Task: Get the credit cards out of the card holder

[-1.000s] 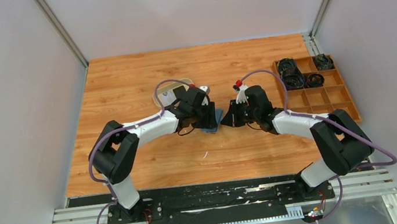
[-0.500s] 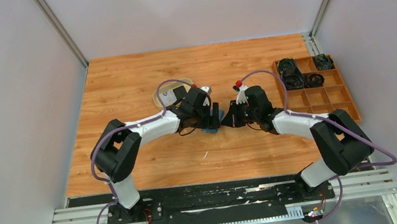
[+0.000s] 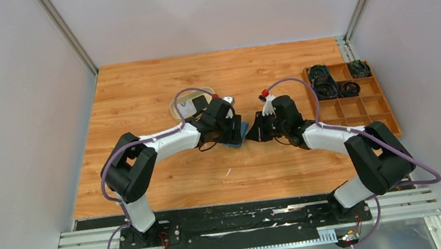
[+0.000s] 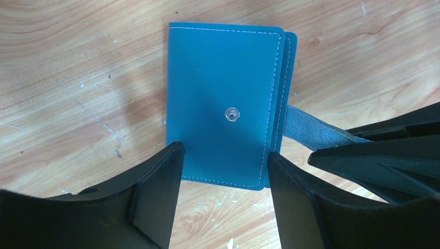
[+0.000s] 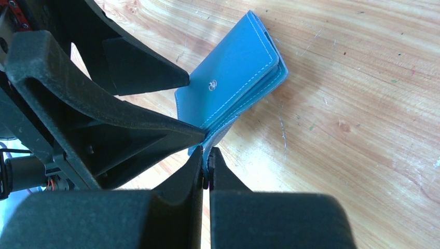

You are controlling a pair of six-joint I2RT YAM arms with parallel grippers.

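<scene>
The teal-blue card holder [image 4: 223, 104] is held folded a little above the wooden table, snap stud facing up. My left gripper [image 4: 224, 155] is open just above it, one finger on each side of its near edge. My right gripper [image 5: 207, 155] is shut on the holder's snap tab [image 4: 311, 132], pulling it out sideways, and the top flap is lifted a little [image 5: 233, 78]. In the top view both grippers meet at the card holder [image 3: 237, 134] in the middle of the table. No credit cards show at the holder.
A beige oval tray [image 3: 183, 101] sits just behind the left gripper, with a small dark flat piece [image 3: 200, 103] in it, too small to identify. A wooden compartment box [image 3: 359, 111] with coiled cables [image 3: 324, 80] stands at the right edge.
My left gripper has shifted slightly over the card holder and its jaws stand wider than a second ago. The right gripper has stayed shut on the tab.
</scene>
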